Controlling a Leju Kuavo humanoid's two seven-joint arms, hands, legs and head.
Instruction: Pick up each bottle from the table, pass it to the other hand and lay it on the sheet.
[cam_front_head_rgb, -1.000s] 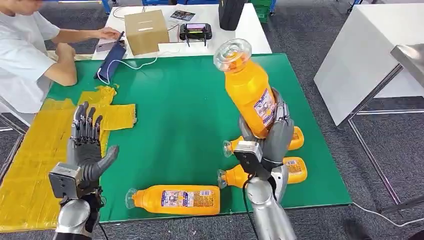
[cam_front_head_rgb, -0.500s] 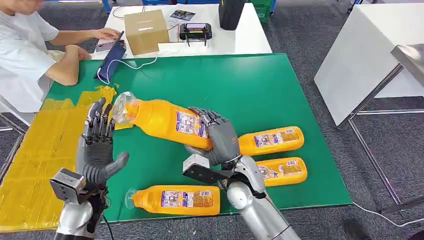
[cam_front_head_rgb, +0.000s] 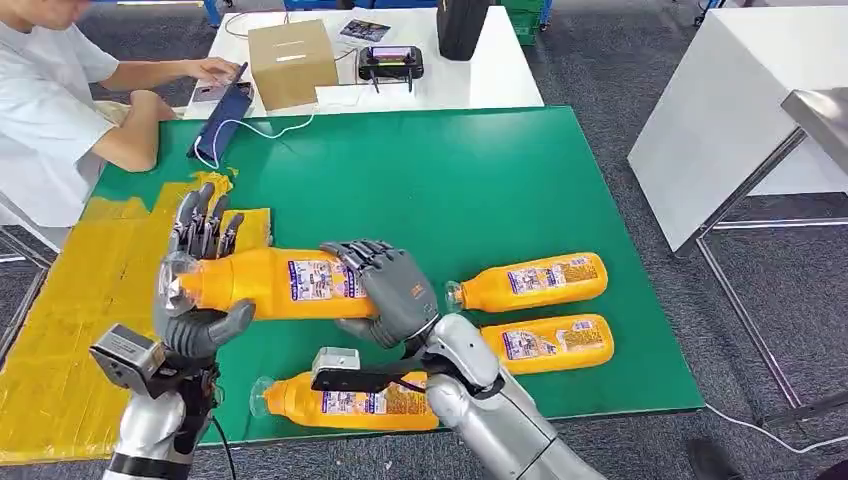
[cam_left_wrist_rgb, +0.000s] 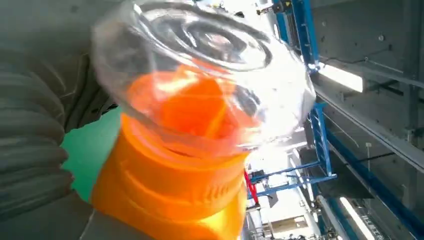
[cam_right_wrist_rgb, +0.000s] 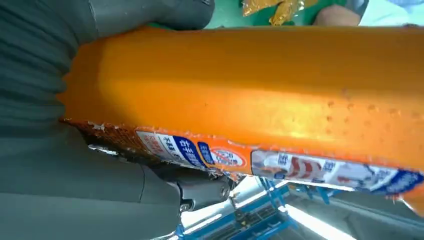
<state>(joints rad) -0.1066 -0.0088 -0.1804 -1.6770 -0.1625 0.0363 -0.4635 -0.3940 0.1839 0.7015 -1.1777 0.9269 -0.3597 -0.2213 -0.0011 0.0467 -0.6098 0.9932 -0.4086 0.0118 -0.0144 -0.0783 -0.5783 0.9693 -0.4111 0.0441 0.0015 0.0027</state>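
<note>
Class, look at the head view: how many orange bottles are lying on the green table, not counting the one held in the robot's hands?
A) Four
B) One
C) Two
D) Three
D: three bottles lie on the green table, two to the right and one near the front edge, while the held bottle spans between the right hand and the left hand.
</note>
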